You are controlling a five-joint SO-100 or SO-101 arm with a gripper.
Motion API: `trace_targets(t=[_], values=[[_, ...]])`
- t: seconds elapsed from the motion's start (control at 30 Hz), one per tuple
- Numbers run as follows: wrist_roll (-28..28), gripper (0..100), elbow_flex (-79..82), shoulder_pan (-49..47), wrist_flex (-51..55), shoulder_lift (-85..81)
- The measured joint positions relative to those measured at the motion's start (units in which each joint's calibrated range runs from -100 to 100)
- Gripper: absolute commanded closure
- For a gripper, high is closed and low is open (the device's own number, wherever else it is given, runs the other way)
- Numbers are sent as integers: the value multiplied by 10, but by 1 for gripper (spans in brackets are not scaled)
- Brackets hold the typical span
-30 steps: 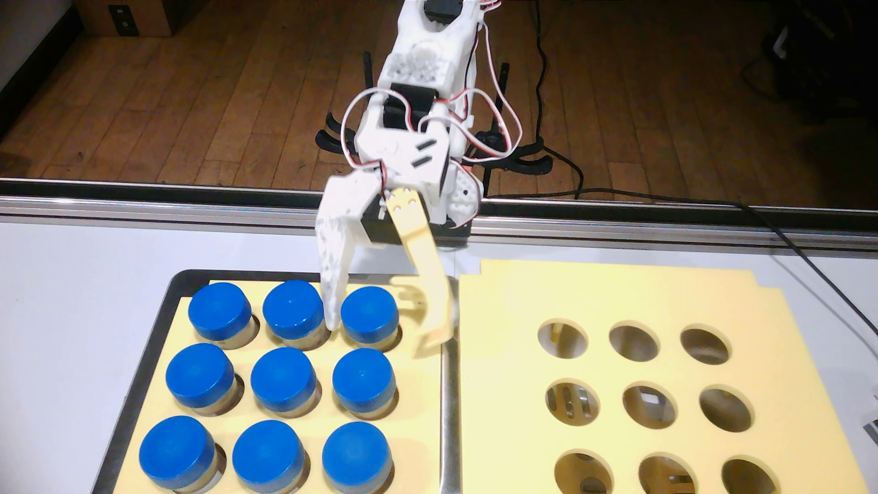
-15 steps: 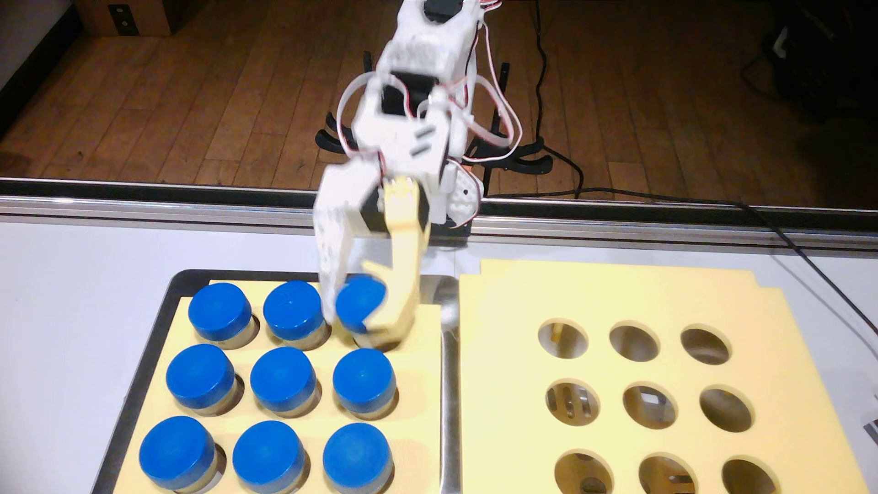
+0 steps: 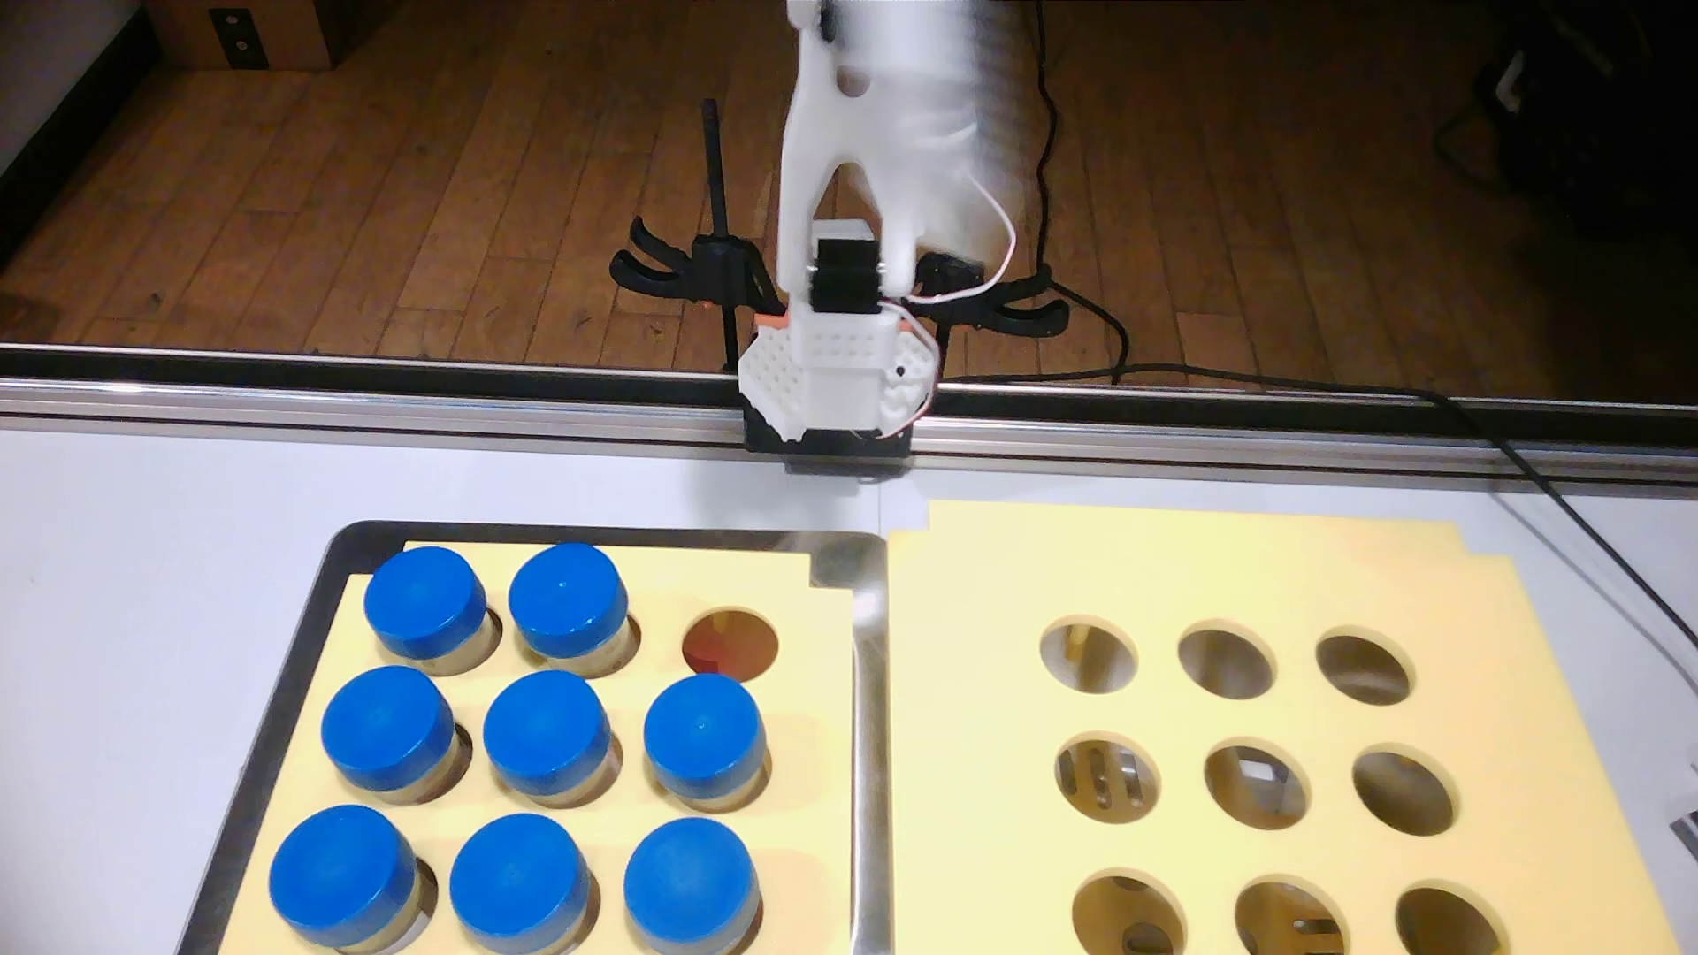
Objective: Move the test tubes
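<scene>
Eight wide clear cylindrical test tubes with thick round bright-blue caps (image 3: 548, 735) are seen in the fixed view, seated upright in the holes of a yellow foam sheet (image 3: 809, 826) that lies in a shiny metal tray (image 3: 868, 735) at the left of the white desk (image 3: 138, 597). The back-right hole (image 3: 730, 641) of that sheet is empty, and no ninth tube can be seen anywhere. Only the white arm (image 3: 845, 165) (blurred) is shown, rising from its base (image 3: 827, 386) at the far desk edge; the hand is out of the picture, so whether its fingers are apart or together cannot be told.

The tubes are judged light and stiff, with smooth walls that may slip; the broad cap, standing proud of the foam, is judged the best place to be gripped, from the sides. Neighbouring caps stand near one another, so little room is left for fingers between them.

To the right, just beside the tray, a second yellow foam sheet (image 3: 1194, 569) with nine empty round holes is laid. Black cables (image 3: 1562, 496) are trailed across the desk's far right corner, apart from both sheets.
</scene>
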Motion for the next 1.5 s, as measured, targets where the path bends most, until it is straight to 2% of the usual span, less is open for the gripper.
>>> trace_targets(t=[0.1, 0.2, 0.47, 0.87, 1.0, 1.23, 1.37, 1.5], values=[[0, 93, -3, -90, -74, 94], [0, 93, -2, -187, -94, 186], [0, 93, 81, -278, -97, 223], [0, 93, 207, -279, -97, 193], [0, 92, 214, -305, -97, 269], [-31, 72, 241, -314, -104, 287], [-40, 69, 243, -304, -104, 286], [-40, 69, 235, -258, -104, 210]])
